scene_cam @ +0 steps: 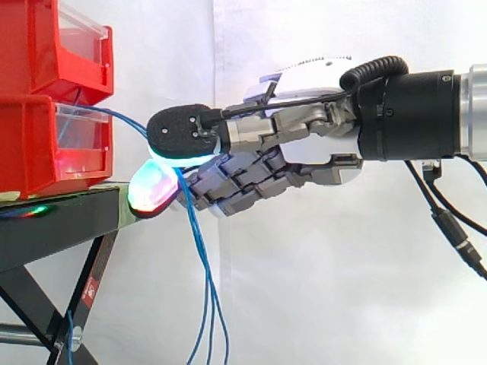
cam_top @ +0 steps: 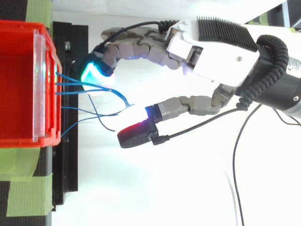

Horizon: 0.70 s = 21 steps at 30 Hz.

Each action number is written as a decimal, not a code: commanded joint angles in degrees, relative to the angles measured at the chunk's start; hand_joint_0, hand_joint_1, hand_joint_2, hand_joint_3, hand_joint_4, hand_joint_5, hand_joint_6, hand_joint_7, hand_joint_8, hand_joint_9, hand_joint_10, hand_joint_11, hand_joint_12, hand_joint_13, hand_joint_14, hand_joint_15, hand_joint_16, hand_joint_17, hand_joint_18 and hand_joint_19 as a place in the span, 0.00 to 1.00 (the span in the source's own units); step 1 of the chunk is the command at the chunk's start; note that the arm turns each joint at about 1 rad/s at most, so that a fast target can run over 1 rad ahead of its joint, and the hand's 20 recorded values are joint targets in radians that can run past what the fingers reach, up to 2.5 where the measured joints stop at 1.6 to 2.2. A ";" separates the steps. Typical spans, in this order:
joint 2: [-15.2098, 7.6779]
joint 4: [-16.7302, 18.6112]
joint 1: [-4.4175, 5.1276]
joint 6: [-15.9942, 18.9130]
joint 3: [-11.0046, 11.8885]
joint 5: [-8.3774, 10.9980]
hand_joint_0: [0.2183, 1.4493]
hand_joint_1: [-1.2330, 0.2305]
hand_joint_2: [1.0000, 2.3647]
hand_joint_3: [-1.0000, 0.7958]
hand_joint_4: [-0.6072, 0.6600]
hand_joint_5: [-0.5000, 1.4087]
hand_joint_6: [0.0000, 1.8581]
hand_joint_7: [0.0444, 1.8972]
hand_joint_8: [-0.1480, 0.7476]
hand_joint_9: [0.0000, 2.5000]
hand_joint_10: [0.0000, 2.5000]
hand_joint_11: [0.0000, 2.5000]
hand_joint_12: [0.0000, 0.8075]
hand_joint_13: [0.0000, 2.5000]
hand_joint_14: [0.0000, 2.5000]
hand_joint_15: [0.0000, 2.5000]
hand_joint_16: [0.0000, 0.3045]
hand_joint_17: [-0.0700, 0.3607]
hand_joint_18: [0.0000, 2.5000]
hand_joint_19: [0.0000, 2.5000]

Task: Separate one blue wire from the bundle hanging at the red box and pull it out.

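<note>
Several thin blue wires [cam_top: 75, 87] leave the front of the lower red bin [scene_cam: 30, 144] and run right to a bunch near the fingers. From there they hang down past the stand [scene_cam: 202, 258]. My hand [scene_cam: 304, 144] reaches in from the right at bin height. In the top view its long fingers [cam_top: 136, 44] arch over the wires, with a cyan-green pad [cam_top: 94, 70] close to the upper strands. The thumb pad [cam_top: 134, 136], glowing red, sits on the other side of the bunch with a wide gap. The wires lie loose in that gap and nothing is pinched.
Two red bins [scene_cam: 68, 46] are stacked on a black stand [scene_cam: 61, 220] with slanted legs. Green tape [cam_top: 28, 197] holds the bin [cam_top: 19, 84] at its sides. A white curtain is behind, with free room below and right of the wires.
</note>
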 commanded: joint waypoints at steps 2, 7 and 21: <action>-0.10 0.22 0.29 0.09 0.02 -0.03 0.27 0.41 0.00 0.28 0.70 0.17 0.27 0.41 0.52 0.20 0.00 0.05 0.51 0.14 0.00 0.08 0.20 0.48 0.12 0.06; -1.50 2.24 0.38 4.49 0.02 -0.56 0.27 0.41 0.00 0.28 0.70 0.17 0.27 0.43 0.52 0.20 0.00 0.06 0.51 0.14 0.00 0.08 0.20 0.48 0.12 0.06; -1.50 2.33 0.38 8.70 0.02 -0.21 0.26 0.36 0.00 0.28 0.73 0.18 0.27 0.54 0.53 0.21 0.00 0.09 0.52 0.15 0.00 0.09 0.20 0.48 0.14 0.06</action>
